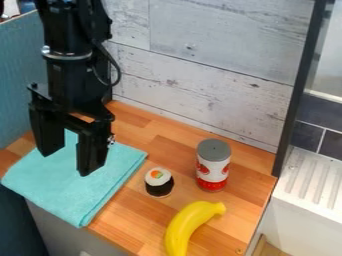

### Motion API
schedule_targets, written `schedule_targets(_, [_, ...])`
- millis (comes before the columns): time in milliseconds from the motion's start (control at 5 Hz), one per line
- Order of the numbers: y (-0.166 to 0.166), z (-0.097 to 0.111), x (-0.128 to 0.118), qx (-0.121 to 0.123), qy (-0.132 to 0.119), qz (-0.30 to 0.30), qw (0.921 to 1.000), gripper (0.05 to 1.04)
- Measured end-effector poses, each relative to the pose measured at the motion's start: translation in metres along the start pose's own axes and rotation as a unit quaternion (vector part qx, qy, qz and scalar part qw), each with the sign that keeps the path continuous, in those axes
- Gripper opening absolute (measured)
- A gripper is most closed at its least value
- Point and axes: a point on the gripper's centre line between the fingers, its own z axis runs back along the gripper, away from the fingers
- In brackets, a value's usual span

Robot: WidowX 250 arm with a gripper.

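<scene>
The black claw [72, 162] is wide open at the left, over the blue cloth [80, 185]. The sushi [159, 182] sits near the middle.

1. Robot arm [69, 82]: black throughout, with blocky, angular housings
2. Ring [65, 55]: silvery, encircling the arm's rounded section
3. Cable [117, 75]: thin, black, looped along one side
4. Gripper [67, 162]: black, with two broad, slab-like fingers [91, 152]
5. Small metallic hardware [111, 139]: fitted at one finger's outer edge
</scene>
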Motion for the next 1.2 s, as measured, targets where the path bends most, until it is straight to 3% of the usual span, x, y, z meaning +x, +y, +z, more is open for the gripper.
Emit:
schedule_targets(200, [0.0, -0.004, -0.001, -0.002, 0.008, 0.0, 1.0, 1.0])
schedule_targets(600, [-0.018, -0.009, 0.048, -0.001, -0.045, -0.041, 0.9981, 1.0])
schedule_targets(1000, [-0.026, -0.037, 0.087, 0.023, -0.066, -0.054, 0.9961, 1.0])
schedule_targets(1200, [-0.027, -0.051, 0.099, 0.022, -0.076, -0.053, 0.9955, 1.0])
